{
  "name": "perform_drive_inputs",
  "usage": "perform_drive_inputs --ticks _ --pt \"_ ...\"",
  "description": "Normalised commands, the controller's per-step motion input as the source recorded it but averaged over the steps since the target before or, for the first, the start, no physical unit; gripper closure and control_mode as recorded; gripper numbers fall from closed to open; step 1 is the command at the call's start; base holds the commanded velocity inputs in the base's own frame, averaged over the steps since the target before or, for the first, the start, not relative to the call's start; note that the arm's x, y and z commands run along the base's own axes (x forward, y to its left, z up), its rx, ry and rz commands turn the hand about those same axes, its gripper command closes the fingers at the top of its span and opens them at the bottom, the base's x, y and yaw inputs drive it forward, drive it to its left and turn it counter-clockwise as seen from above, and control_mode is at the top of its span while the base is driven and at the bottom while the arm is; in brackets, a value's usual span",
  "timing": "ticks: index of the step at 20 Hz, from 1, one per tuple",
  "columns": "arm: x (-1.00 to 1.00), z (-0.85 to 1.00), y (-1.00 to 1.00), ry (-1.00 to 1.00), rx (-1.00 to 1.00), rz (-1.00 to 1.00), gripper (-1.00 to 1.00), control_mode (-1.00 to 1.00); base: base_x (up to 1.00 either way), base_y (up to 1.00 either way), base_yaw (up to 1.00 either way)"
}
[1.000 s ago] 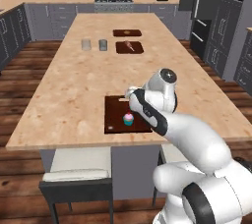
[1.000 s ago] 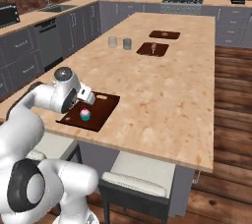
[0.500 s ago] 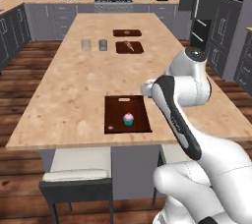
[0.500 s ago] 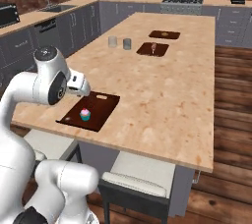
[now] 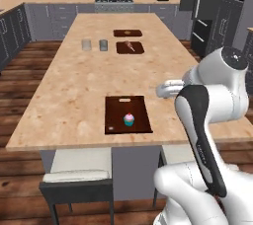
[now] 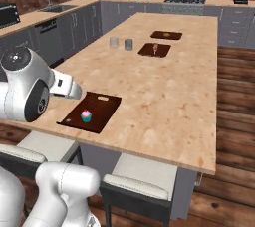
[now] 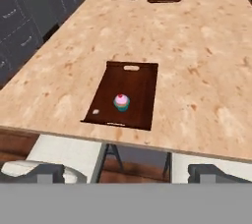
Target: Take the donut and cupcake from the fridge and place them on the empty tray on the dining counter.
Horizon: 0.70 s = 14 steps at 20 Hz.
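Hand view: cupcake (image 7: 121, 102) upright on tray (image 7: 139, 81) near tabletop (image 7: 197, 46) edge. My gripper (image 7: 126, 173) open, empty, raised above and well apart.

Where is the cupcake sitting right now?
The cupcake stands upright on the dark brown tray, toward its near end, close to the dining counter's front edge above the stools.

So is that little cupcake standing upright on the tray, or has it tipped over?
Upright. The cupcake sits on its teal wrapper on the tray, pink frosting and red dot pointing up, in both the hand view and the base views.
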Motion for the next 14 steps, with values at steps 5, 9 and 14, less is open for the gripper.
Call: perform_drive_inputs --ticks 5,9,14 --pt "-0.55 0.36 -0.02 -0.15 0.01 -0.09 -1.0 -1.0 0.0 0.0 0.0" --pt "0.0 0.0 0.0 0.0 0.0 0.0 -1.0 1.0 -0.93 -0.48 -0.16" --pt "0.0 0.0 0.0 0.0 0.0 0.0 -1.0 1.0 -0.57 -0.92 -0.19"
